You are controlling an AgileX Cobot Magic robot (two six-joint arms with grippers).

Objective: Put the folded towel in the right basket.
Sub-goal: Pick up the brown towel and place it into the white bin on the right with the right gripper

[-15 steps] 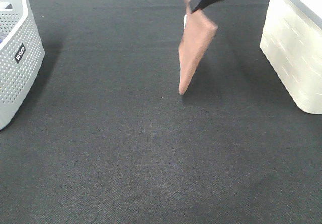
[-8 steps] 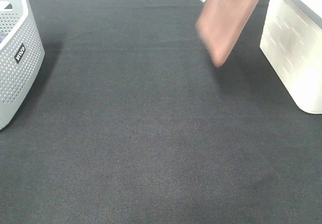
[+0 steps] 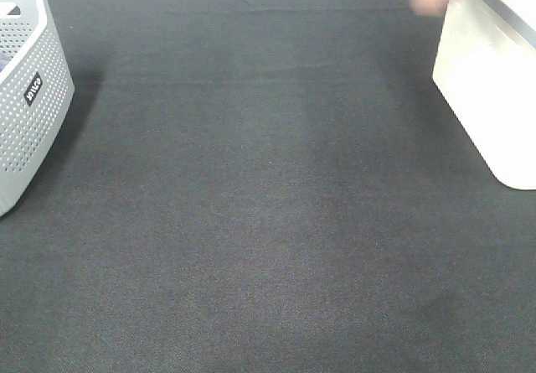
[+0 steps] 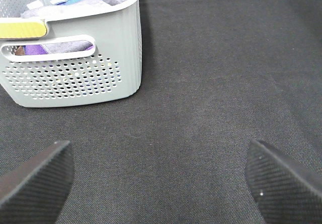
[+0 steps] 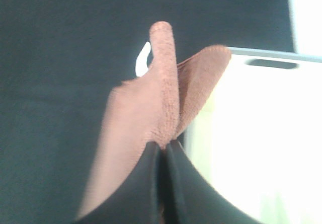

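Folded towel [image 5: 161,98], rust-brown, hangs from the right gripper [image 5: 163,151], jaws clamped tight on its edge, just beside the rim of the right basket [image 5: 241,133]; the high view catches only a blur at the frame's top. Step looks like carry-over, release not yet done. Next move probably needs the towel over the opening, then letting go. Left gripper [image 4: 158,183] sits idle, fingers wide apart, near the left basket [image 4: 75,73]. Its black tag [image 3: 32,88] has white lettering, unreadable.
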